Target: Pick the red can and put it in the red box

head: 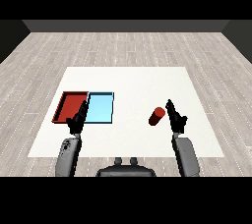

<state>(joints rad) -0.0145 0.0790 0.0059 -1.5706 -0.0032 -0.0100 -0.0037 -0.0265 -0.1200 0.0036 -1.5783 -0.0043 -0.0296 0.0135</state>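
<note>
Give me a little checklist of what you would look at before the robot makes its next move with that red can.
1. Small red cylindrical can within reach of the right robot hand: ok, it lies just beside the hand.
2. Can gripped: not ok, the fingers look straight and nothing is held.
3. Can upright: cannot tell, it appears tilted.
4. Flat red tray free to receive the can: ok, nothing inside.
5. Left robot hand out of the way: not ok, it sits over the near edges of the red tray and the flat light blue tray.

left hand [78,119] covering red tray's [69,106] near corner, forearms cut off
</note>
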